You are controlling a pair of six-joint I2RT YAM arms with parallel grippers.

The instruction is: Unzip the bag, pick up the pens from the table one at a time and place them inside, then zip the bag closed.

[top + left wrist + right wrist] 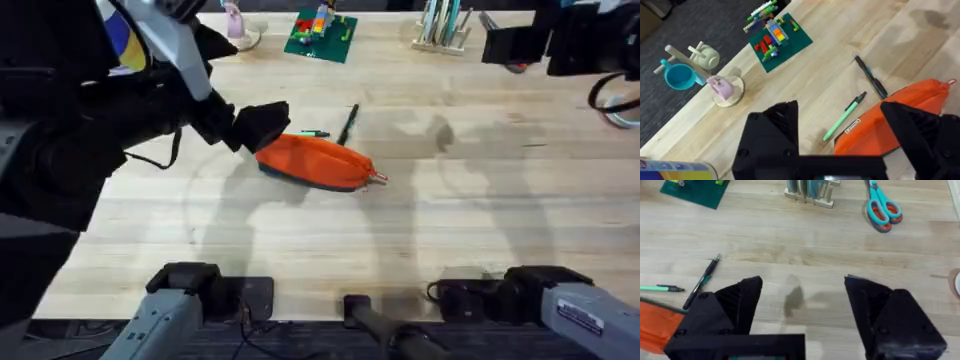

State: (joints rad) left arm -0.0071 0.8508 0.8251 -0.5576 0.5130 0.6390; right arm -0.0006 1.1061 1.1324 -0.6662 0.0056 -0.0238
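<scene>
Progress: both pens, green (845, 116) and black (871, 76), lie outside my unopened-looking bag (318, 162); left gripper (840, 127) and right gripper (802, 302) gape empty.

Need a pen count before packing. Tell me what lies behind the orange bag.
Behind the bag on the table: a green pen and a black pen. Anything under or inside the bag is hidden.
</scene>
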